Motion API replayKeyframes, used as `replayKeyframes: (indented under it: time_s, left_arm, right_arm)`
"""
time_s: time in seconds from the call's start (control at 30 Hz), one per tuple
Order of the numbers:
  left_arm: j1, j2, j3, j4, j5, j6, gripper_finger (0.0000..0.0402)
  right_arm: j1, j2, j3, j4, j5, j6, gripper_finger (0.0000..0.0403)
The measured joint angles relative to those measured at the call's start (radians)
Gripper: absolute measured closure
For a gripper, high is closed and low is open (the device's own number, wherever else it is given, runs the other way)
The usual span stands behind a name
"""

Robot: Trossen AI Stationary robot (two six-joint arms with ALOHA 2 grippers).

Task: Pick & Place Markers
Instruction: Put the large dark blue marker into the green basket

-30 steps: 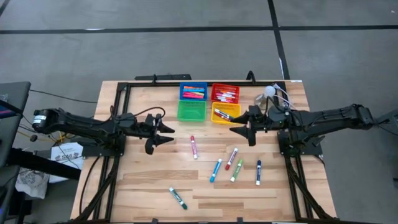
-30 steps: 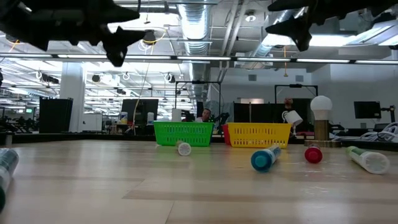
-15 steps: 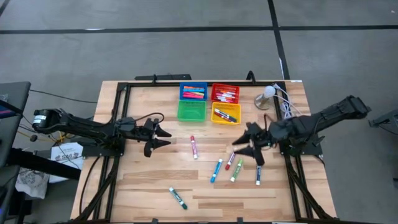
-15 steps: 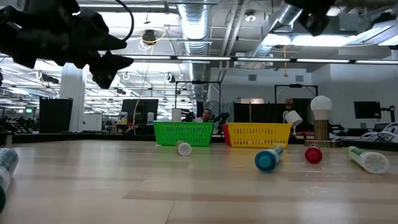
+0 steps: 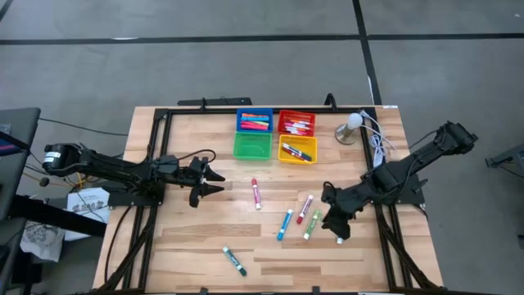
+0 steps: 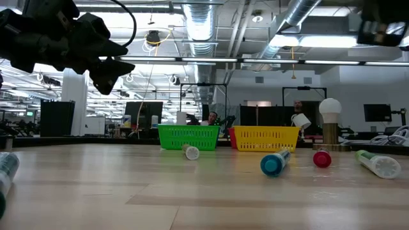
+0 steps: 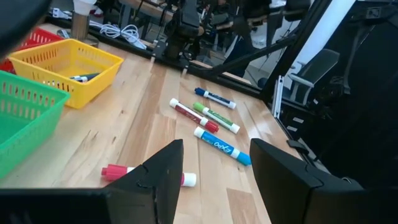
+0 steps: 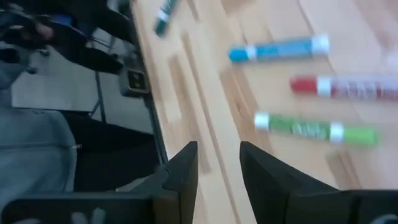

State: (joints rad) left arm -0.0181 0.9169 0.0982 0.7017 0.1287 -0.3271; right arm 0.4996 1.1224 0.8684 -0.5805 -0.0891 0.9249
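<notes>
The right gripper (image 5: 336,225) covers most of the dark blue marker (image 5: 340,239) in the high view; whether it grips cannot be told. Its wrist view shows parted fingers over bare wood beside the green marker (image 8: 314,130). The left gripper (image 5: 214,181) hovers open near the pink marker (image 5: 255,193)

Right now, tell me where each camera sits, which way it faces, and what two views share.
High view: overhead, straight down on the table; both arms, left gripper, right gripper.
Low view: at tabletop height, level toward the green bin and yellow bin; the left arm shows upper left.
Left wrist view: on the left wrist, past its open jaws toward loose markers.
Right wrist view: on the right wrist, past its jaws toward the table.
Shared: the blue marker shows in both wrist views.
</notes>
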Motion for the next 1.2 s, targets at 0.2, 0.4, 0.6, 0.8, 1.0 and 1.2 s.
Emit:
replayKeyframes:
  time_s: [0.2, 0.4, 0.6, 0.8, 1.0, 1.2]
  left_arm:
    - [0.0, 0.0, 0.0, -0.001, 0.0, 0.005, 0.0216]
    - [0.0, 0.0, 0.0, -0.005, 0.0, 0.008, 0.0216]
    - [0.0, 0.0, 0.0, -0.005, 0.0, 0.032, 0.0216]
    - [0.0, 0.0, 0.0, -0.005, 0.0, 0.038, 0.0216]
    - [0.0, 0.0, 0.0, -0.005, 0.0, 0.039, 0.0216]
    - [0.0, 0.0, 0.0, -0.005, 0.0, 0.039, 0.0216]
  right_arm:
    - [0.005, 0.023, 0.0, -0.13, -0.017, 0.193, 0.0297]
    - [0.009, 0.023, 0.0, -0.29, -0.038, 0.346, 0.0281]
    - [0.048, 0.024, 0.0, -0.309, -0.054, 0.475, 0.0226]
    - [0.136, 0.028, -0.004, -0.304, -0.035, 0.689, 0.0164]
    - [0.244, 0.093, -0.034, -0.304, -0.029, 0.912, 0.0141]
    - [0.293, 0.186, -0.034, -0.3, 0.051, 1.05, 0.014]
